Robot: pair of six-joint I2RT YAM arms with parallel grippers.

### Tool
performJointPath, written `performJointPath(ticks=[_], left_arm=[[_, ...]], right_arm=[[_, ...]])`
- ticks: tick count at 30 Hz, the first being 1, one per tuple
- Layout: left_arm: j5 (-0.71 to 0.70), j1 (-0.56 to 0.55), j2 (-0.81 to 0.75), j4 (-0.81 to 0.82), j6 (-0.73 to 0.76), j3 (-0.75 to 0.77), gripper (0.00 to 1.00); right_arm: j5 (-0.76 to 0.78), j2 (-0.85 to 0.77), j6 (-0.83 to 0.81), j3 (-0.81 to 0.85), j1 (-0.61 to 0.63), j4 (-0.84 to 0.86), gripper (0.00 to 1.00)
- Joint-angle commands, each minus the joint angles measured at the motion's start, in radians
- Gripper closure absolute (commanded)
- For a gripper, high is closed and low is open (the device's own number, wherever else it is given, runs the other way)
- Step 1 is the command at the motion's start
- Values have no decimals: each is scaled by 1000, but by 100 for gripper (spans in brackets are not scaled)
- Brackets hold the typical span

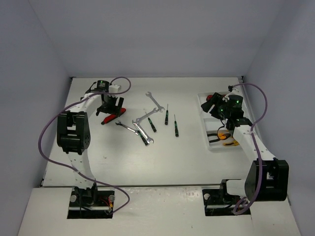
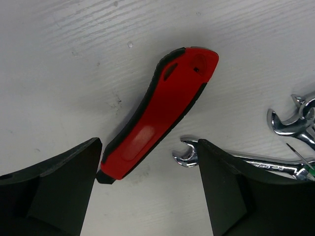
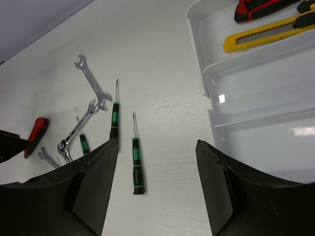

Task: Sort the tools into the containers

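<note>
A red-handled cutter (image 1: 112, 118) lies on the table at the left. My left gripper (image 1: 110, 109) hovers just above it, open and empty. In the left wrist view the cutter (image 2: 162, 113) lies between the spread jaws of that gripper (image 2: 149, 147). Silver wrenches (image 1: 155, 102) (image 1: 144, 133) and four black-and-green screwdrivers (image 1: 175, 126) lie mid-table. The white tray (image 1: 212, 142) stands at the right and holds orange-handled pliers (image 1: 226, 137). My right gripper (image 3: 156, 145) is open and empty above the tray's left edge (image 3: 206, 83). A yellow cutter (image 3: 266, 32) and a red cutter (image 3: 261, 7) lie in the far compartment.
A wrench head (image 2: 189, 155) lies close to my left gripper's right finger (image 2: 236, 196). A screwdriver (image 3: 137, 164) lies some way left of the tray and the right gripper. Grey walls enclose the table on three sides.
</note>
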Motion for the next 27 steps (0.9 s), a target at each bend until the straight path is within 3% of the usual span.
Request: performJointPath(ticks=[1,6,10,14,23,27], left_arm=[[9,5,10,29,53,56,26],[27,5,63,25,32,69,29],[6,4,78,30,11,55,44],[14,5,65,49,2,35,65],[95,-11,-13,63,-16,16,95],[100,-45,-115,72,-71,1,100]], right_arm=[[-36,-41,-12,-9,19,60,39],[-32,-38,-21,-12,20,60,39],[-26,-34,-27,-12,20,61,39],[-40,-14,-45,-10,20,59,39],[-83,-5,-48,5,26,60,39],[-104,4,-30,24,65,61,39]])
